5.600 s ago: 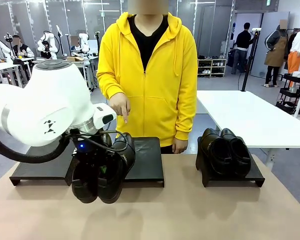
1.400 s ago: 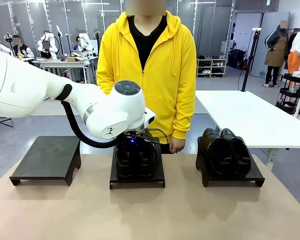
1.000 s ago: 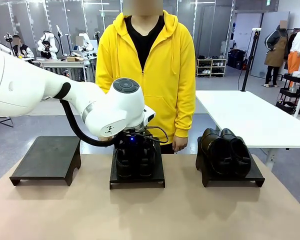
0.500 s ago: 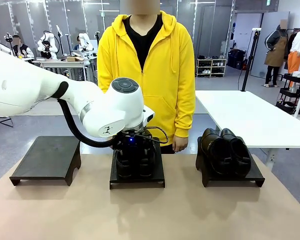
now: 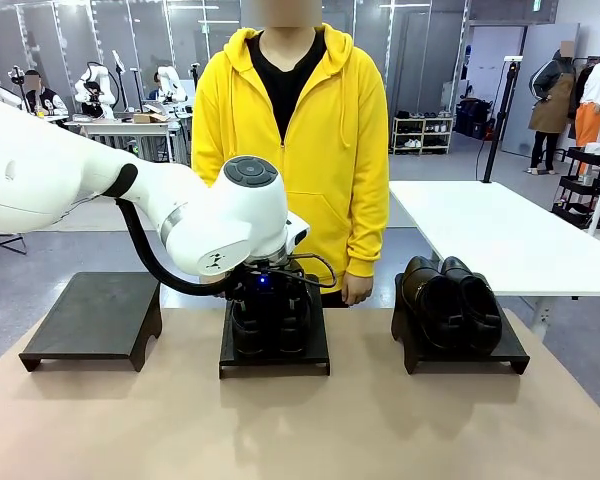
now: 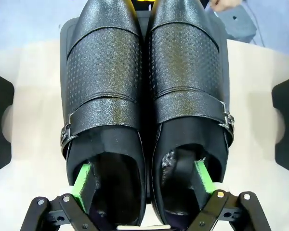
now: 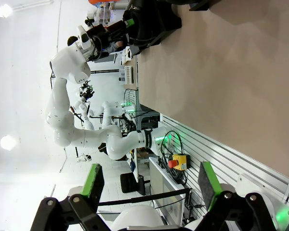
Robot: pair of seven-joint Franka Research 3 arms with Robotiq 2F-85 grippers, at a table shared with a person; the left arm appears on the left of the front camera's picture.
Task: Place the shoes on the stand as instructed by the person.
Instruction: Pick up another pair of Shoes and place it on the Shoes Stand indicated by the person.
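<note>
Front across table; wrists close-up

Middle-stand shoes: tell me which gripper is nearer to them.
Left. The left gripper has one finger inside each of the shoes on the middle stand. The right gripper is held open off the table, away from them.

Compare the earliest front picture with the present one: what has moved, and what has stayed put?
The left gripper carried its pair of shoes from the air between the left and middle stands, tilted, across to the middle stand, where they now sit flat. Its fingers remain inside the shoe openings. The person lowered the pointing hand. The second pair on the right stand and the bare left stand are unchanged.
</note>
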